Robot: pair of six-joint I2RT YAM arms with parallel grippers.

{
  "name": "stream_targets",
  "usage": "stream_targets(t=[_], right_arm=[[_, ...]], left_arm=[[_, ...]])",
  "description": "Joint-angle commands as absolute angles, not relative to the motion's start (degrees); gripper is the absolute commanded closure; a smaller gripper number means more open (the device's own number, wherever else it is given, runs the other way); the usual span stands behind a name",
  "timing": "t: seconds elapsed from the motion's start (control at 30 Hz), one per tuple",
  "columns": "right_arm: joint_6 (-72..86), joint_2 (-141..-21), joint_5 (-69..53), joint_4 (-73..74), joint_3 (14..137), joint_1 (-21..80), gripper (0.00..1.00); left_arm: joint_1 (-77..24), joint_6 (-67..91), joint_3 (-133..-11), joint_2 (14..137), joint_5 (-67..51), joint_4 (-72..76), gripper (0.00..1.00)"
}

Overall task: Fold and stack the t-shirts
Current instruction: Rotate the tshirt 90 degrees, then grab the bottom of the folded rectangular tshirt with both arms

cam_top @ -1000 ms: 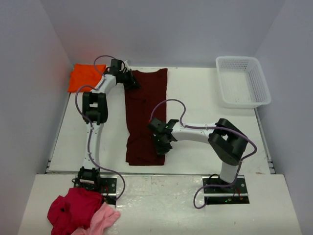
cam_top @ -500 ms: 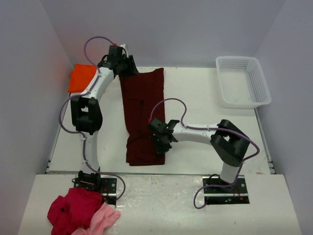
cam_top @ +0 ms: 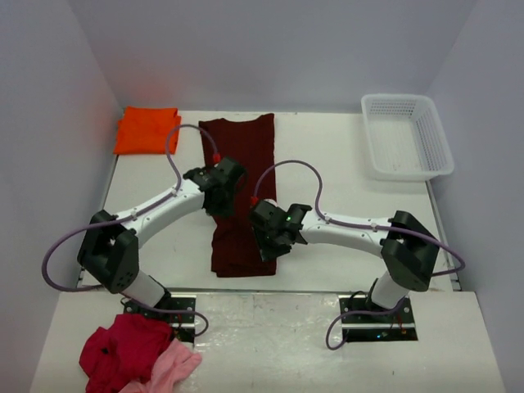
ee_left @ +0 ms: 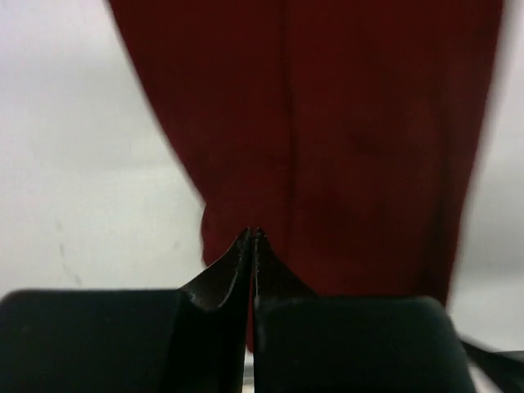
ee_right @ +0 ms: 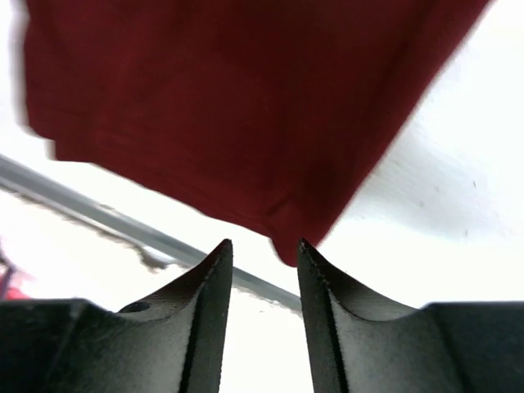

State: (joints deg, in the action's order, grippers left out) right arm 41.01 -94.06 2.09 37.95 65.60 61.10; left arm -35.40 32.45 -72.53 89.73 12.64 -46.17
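The dark maroon t-shirt (cam_top: 241,164) lies as a long narrow strip down the middle of the table, from the far edge to the near edge. The bright orange t-shirt (cam_top: 147,129) lies folded at the far left corner. My left gripper (cam_top: 219,195) is shut and hovers over the left edge of the maroon shirt at mid length; in the left wrist view its tips (ee_left: 252,234) meet above the maroon cloth (ee_left: 360,139). My right gripper (cam_top: 268,244) is open over the shirt's near right part; the shirt's corner (ee_right: 282,233) shows just beyond its tips (ee_right: 262,246).
A white plastic basket (cam_top: 407,135) stands at the far right. A crimson-red garment (cam_top: 123,348) and a light pink one (cam_top: 172,367) lie bunched on the shelf in front of the left base. The table's near edge rail (ee_right: 98,214) runs just below the shirt's hem.
My left arm has drawn back from the maroon shirt's far left corner to its middle. The shirt's far end, lifted half a second ago, lies flat. The right gripper barely moved.
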Motion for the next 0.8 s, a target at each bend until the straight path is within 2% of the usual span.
stream_targets(t=[0.0, 0.1, 0.23, 0.4, 0.6, 0.77], right_arm=[[45.26, -92.55, 5.09, 38.94, 61.71, 61.35, 0.6], [46.67, -92.63, 5.98, 37.45, 58.89, 61.35, 0.54], [47.63, -93.78, 5.36, 36.39, 57.49, 61.43, 0.53], [48.25, -94.13, 4.75, 34.28, 55.46, 61.52, 0.54], [48.34, -96.06, 3.69, 32.78, 55.72, 61.52, 0.59], [48.6, -95.19, 3.43, 31.29, 55.2, 61.52, 0.68]], left_arm=[[-36.91, 38.75, -62.42, 81.58, 18.19, -50.36, 1.0], [-37.0, 41.39, -57.23, 77.0, 17.49, -50.8, 1.0], [-37.09, 42.98, -56.08, 73.58, 18.37, -54.4, 1.0], [-37.62, 43.06, -53.35, 70.49, 13.71, -54.23, 1.0], [-38.14, 44.73, -47.56, 69.52, 11.16, -53.0, 1.0], [-38.85, 45.26, -42.99, 68.65, 10.29, -52.39, 1.0]])
